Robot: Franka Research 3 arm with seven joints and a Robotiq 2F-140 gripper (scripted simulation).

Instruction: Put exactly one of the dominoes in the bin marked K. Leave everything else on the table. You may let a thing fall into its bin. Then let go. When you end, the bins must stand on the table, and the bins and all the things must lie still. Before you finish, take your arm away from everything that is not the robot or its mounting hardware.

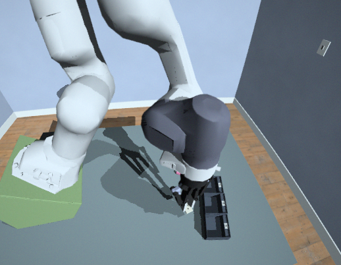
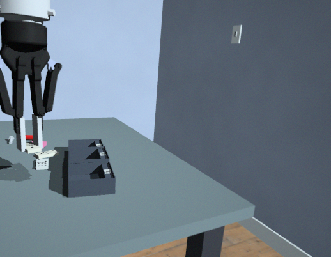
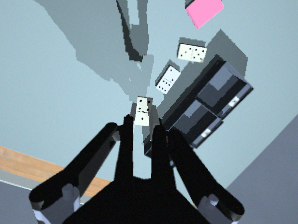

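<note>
Plainly, one domino (image 1: 188, 209) (image 2: 33, 149) (image 3: 142, 111), between gripper (image 1: 189, 206) (image 2: 30, 147) (image 3: 143, 111) fingertips.

Sundries, three, with one wall fitting.
Pink block (image 2: 44, 144) (image 3: 204, 11), red item (image 2: 29, 137): beyond the jaws; small pale item (image 2: 11, 140): off to their side; switch plate (image 1: 323, 47) (image 2: 236, 34): well apart from them.

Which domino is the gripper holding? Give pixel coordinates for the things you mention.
The domino (image 1: 188, 209) (image 2: 33, 149) (image 3: 142, 112) between the gripper's (image 1: 189, 207) (image 2: 30, 148) (image 3: 142, 120) fingertips, one pip on its half nearer the hand in the wrist view. The other two dominoes lie outside the fingers.
</note>
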